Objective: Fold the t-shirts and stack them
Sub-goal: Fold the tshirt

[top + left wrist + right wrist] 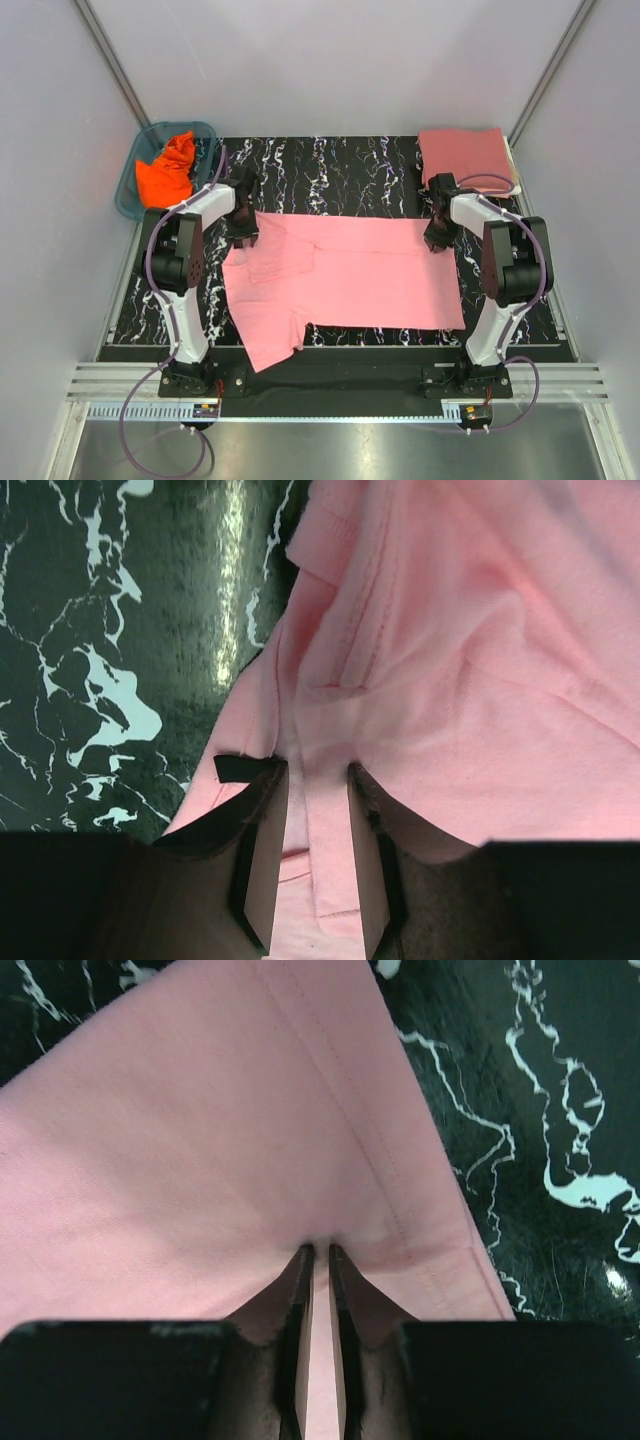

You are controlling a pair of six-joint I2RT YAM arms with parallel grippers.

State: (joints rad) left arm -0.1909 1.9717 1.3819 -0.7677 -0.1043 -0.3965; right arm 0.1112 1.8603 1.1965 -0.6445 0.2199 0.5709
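Observation:
A light pink t-shirt (360, 275) lies spread across the black marbled mat (330, 170), with one sleeve hanging over the near left edge. My left gripper (243, 235) is at its far left corner. In the left wrist view this gripper (318, 770) is part open over a fold of the pink cloth (470, 680). My right gripper (437, 240) is at the far right corner. In the right wrist view it (321, 1250) is pinched shut on the hem of the shirt (180, 1140). A folded rose-red t-shirt (465, 155) lies at the back right. An orange t-shirt (168, 170) is crumpled in the basket. The edge of a cream shirt shows under the rose-red one.
A teal plastic basket (128, 195) stands on the mat at the back left. Grey walls close in the back and both sides. A metal rail (330, 385) runs along the near edge by the arm bases.

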